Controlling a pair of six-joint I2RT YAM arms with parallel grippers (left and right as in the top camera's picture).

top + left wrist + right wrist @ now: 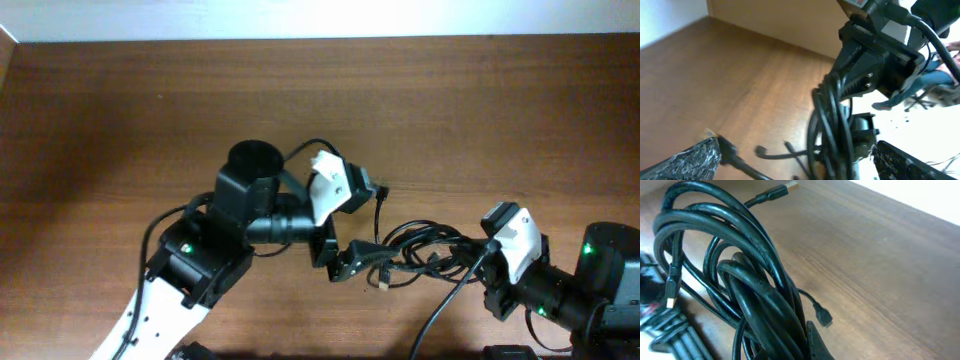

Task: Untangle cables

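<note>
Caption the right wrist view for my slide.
Right end effector shut on tangled black cables over a wooden table.

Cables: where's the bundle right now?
Overhead view, just right of frame centre: the cables bunch between the open left gripper and the right gripper, which is shut on them.

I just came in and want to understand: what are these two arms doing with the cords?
They are untangling a knot of black cables. The right hand is shut on the bundle and holds it up over the table. The left hand is wide open beside its lower loops, gripping nothing yet.
</note>
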